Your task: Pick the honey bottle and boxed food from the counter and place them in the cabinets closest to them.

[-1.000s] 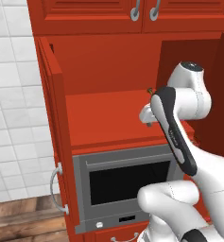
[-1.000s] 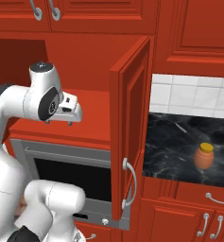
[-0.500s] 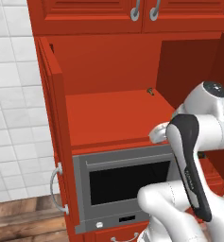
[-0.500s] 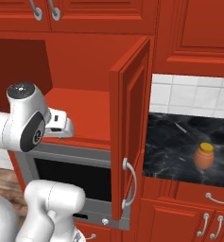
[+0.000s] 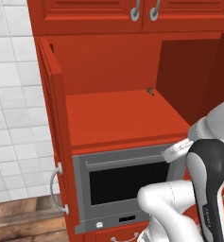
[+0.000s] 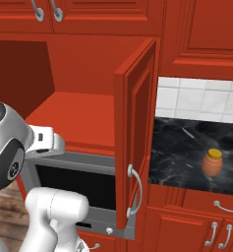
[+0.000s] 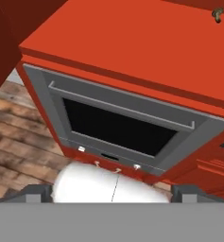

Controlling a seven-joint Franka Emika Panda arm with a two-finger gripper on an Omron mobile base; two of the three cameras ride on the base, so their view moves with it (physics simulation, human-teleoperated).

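The gripper (image 7: 111,191) is seen spread wide, nothing held, its fingertips cut off. The honey bottle (image 6: 212,163) is set apart on the counter (image 6: 177,157), beyond the open cabinets (image 6: 132,128).

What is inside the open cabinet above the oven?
The open cabinet holds only a bare red shelf with a small metal fitting at its back right. Its right rear corner is hidden by the door in the right base view.
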